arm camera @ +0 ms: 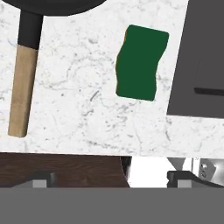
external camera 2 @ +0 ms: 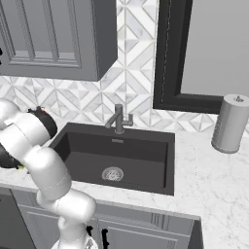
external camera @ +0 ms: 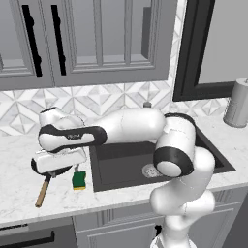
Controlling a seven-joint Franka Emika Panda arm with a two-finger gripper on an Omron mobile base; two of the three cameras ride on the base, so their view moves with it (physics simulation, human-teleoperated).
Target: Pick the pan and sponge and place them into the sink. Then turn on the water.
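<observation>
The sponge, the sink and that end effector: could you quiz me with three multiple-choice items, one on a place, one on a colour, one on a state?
1. Where is the sponge?
A. in the sink
B. on the counter between the pan and the sink
C. on the paper towel roll

2. What colour is the pan's handle?
A. light brown wood
B. red
C. silver

3. What is the end effector doing?
A. gripping the pan
B. gripping the sponge
C. open, holding nothing

Answers: 1 B, it lies on the marble counter between the pan and the sink. 2 A, the hand view shows pale wood. 3 C, its fingertips stand wide apart above the counter.
</observation>
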